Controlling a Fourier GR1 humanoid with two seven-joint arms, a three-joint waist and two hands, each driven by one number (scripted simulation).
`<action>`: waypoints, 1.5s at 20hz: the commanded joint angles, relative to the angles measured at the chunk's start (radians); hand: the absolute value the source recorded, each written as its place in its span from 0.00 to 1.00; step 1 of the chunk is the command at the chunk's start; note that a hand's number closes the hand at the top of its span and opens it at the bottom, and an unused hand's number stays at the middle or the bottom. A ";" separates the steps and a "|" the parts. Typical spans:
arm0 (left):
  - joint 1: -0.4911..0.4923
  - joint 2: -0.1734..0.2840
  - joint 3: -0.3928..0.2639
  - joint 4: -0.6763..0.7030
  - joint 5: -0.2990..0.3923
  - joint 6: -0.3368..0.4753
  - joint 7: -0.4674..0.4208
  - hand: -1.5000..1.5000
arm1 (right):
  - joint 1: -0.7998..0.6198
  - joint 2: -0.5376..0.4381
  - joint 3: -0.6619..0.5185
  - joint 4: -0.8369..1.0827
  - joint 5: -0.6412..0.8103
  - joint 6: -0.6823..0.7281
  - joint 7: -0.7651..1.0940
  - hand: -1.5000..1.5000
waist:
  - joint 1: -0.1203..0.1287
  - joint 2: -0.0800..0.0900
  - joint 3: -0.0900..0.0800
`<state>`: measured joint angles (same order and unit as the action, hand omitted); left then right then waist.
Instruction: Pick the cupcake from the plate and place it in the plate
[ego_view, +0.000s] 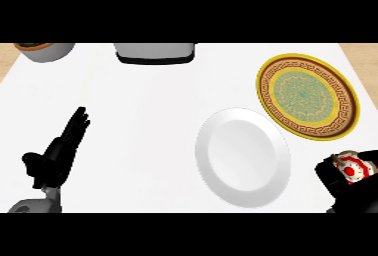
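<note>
Cupcake (349, 168): down at four o'clock in the view, white top with red marks, held off both plates at the counter's right edge
Right hand (341, 181): black fingers curled round the cupcake, hiding its lower part
How it handles: I'd guess light and soft, the topping easy to smear and the cake easy to crush; best held low round the base, as it seems to be now, never across the top
White plate (242, 157): plain, bare, just past centre toward five o'clock, the farther of the two from the cupcake
Patterned plate (308, 96): gold rim, green middle, up at two o'clock, also bare, its edge close beside the white one
Left hand (60, 150): resting at eight o'clock, fingers straight and released, holding nothing
Counter (140, 130): white, flat and smooth, likely slick under a plate
Further off: a grey appliance (155, 52) at twelve o'clock and a bowl (44, 51) at eleven, both cut by the upper edge; a tan floor (362, 52) shows beyond the counter's right corner
</note>
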<state>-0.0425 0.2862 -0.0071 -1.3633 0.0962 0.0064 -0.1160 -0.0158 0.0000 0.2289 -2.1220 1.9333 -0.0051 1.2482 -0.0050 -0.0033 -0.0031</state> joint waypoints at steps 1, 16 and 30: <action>-0.008 -0.005 -0.010 -0.002 -0.018 0.006 0.006 0.50 | -0.149 0.000 0.009 -0.004 0.015 0.211 0.239 1.00 | 0.017 0.004 0.001; 0.005 -0.024 -0.015 0.002 -0.019 -0.024 -0.017 0.50 | -0.563 -0.031 -0.520 0.587 -0.261 -0.096 -0.044 1.00 | 0.031 0.012 0.004; -0.061 -0.030 -0.002 0.041 -0.034 -0.026 -0.028 0.50 | -0.764 -0.103 -0.819 1.049 -0.272 -0.523 -0.046 0.00 | 0.044 0.021 0.005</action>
<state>-0.0897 0.2553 -0.0126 -1.3271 0.0622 -0.0121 -0.1331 -0.7405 -0.0907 -0.5136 -1.1905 1.6570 -0.3611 1.0619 0.0346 0.0151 0.0014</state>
